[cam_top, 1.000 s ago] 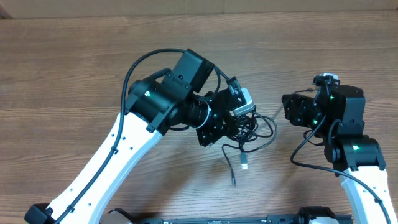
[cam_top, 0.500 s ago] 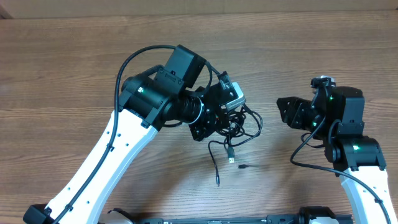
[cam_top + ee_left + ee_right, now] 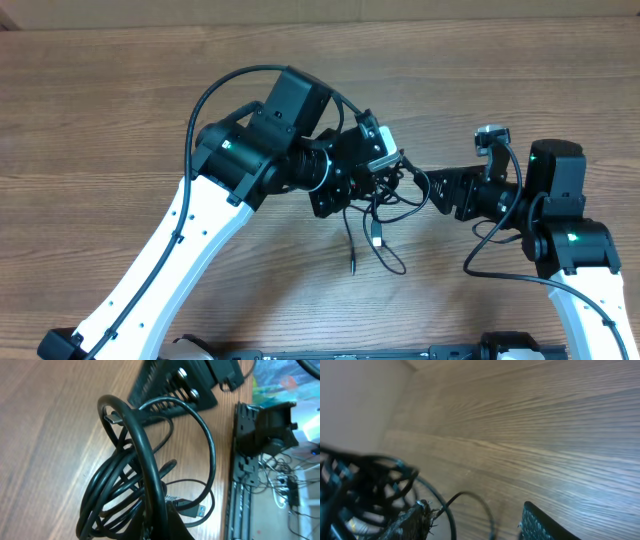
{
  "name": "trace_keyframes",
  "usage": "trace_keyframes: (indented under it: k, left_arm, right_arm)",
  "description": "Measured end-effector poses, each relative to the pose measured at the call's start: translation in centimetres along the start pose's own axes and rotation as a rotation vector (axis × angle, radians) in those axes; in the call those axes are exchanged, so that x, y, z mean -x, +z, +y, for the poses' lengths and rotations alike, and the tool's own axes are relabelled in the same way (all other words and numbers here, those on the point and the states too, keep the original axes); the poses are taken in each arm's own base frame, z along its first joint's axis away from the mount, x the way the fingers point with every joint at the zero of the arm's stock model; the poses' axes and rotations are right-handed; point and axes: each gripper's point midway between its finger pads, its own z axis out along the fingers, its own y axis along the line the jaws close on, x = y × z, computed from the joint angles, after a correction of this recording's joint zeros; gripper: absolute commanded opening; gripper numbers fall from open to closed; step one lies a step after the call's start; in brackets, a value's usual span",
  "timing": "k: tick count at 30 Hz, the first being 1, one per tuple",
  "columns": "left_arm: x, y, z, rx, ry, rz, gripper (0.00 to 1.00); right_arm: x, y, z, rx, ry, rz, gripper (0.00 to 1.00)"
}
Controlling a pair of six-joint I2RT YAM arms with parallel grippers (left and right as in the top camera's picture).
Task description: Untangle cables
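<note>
**While the cables hang between two arms: our entry for the table**

Where the two arms meet, we list the following.

Item one: cables (image 3: 392, 196) (image 3: 135, 460) (image 3: 375, 485), thin black cords bunched in a clump of loops. The clump is just right of the table's middle, between the two grippers. Two tails run toward the near edge. One ends in a silver USB plug (image 3: 377, 240) (image 3: 192, 510), the other in a small dark plug (image 3: 354, 268), a little further left and nearer.

Item two: left gripper (image 3: 388, 172) (image 3: 162, 527), jaws closed tight on the clump. In its wrist view the loops fan out from the clamp above the wood.

Item three: right gripper (image 3: 424, 185) (image 3: 475, 522), reaching in from the right, tips just beside the clump. Its jaws stand partly apart. In its wrist view one cable loop arcs across the gap, and we see nothing pinched, so we record nothing held.

Item four: wooden table (image 3: 100, 100), brown grain, beneath the above.
</note>
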Motion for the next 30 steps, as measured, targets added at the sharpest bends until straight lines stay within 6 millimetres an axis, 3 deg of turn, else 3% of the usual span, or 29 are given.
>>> trace_keyframes:
  k: [11,20,30]
  left_arm:
    - [0.8,-0.4,3.6,0.192,-0.138,-0.019,0.04]
    - [0.7,-0.4,3.9,0.211,-0.177,-0.018,0.04]
    - [2.1,-0.6,4.7,0.235,-0.241,-0.083,0.04]
  right_arm:
    - [-0.4,0.0,0.9,0.055,-0.017,0.016,0.56]
    - [-0.6,-0.1,1.4,0.085,-0.015,0.025,0.56]
    - [-0.9,-0.1,1.5,0.090,-0.009,0.037,0.57]
